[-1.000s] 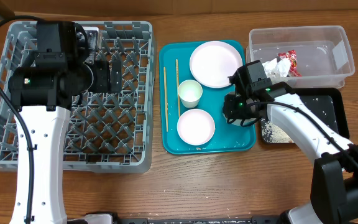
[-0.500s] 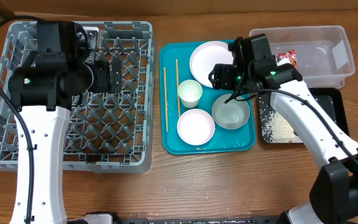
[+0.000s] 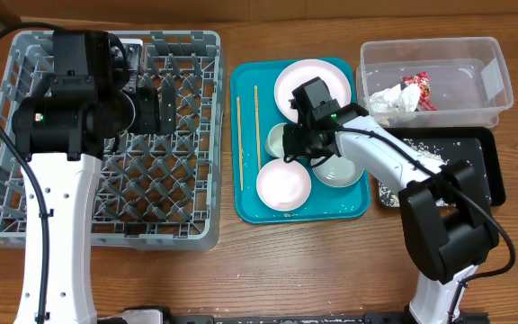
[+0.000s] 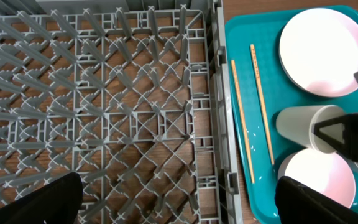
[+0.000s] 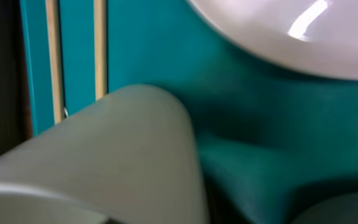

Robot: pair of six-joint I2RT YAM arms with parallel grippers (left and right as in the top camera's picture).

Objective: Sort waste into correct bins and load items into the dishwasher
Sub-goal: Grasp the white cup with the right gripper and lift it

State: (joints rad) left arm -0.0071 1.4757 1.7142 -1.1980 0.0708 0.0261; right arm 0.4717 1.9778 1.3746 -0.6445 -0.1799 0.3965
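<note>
1. Seemingly, we are on the loading step. The waste looks sorted: the wrapper (image 3: 417,90) and paper (image 3: 387,98) lie in the tub (image 3: 502,76) at the far right corner, and rice (image 3: 390,189) lies in the black tray (image 3: 484,171) by the right edge.
2. Our right gripper (image 3: 295,142) is at the cup (image 3: 277,137). The cup sits mid-table on the teal tray (image 3: 245,202), between the plate (image 3: 311,85) and the nearer bowl (image 3: 283,183). We cannot tell whether the jaws pinch the cup or only flank it, because the cup wall fills the wrist view.
3. Our left gripper (image 3: 162,108) hangs over the rack (image 3: 196,40) on the left side, fingers (image 4: 36,199) spread wide and holding nothing.
4. Next, we judge, the cup needs a firm hold on its wall, a lift clear of the tray lip, and a carry leftward to settle between the rack's pegs.
5. The cup is a smooth, pale, slightly tapered cylinder, so it may slip. The plate is round and glossy. A second bowl (image 3: 342,169) is shallow and white. The chopsticks (image 3: 257,126) are thin straight wood, lying side by side. The rack is grey plastic lattice, and the tub is clear.
</note>
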